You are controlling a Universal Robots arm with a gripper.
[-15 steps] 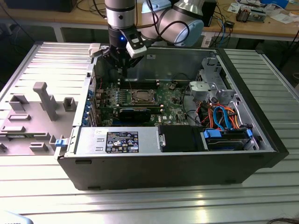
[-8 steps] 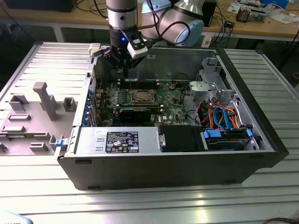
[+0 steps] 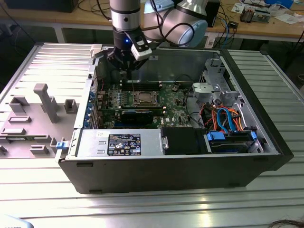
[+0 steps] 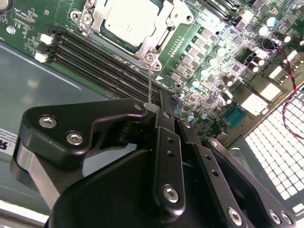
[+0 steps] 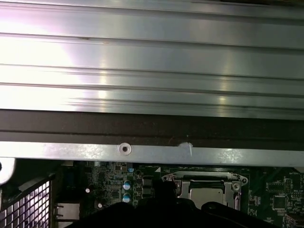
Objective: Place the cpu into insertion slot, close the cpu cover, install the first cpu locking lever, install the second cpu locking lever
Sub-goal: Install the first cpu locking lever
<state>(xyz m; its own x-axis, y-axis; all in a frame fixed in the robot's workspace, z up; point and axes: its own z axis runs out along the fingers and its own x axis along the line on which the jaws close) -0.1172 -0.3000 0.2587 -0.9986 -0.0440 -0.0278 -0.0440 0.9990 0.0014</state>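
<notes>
Already seated, your cpu point(image 4: 129, 20) lies in the slot point(image 3: 144, 98) under the closed cover point(image 4: 156, 47); your end effector point(image 4: 159, 102), fingers pressed together on a thin wire lever point(image 4: 150, 83), hovers just beside the socket's corner.

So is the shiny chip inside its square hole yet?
Yes, in. The cpu lies flat in the insertion slot, with the cpu cover framing it.

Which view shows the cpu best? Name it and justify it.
The second wrist view: the cpu sits in its socket under the cpu cover, pale face plain. The exterior view shows it far off on the board; the first wrist view catches it partly behind the gripper.
</notes>
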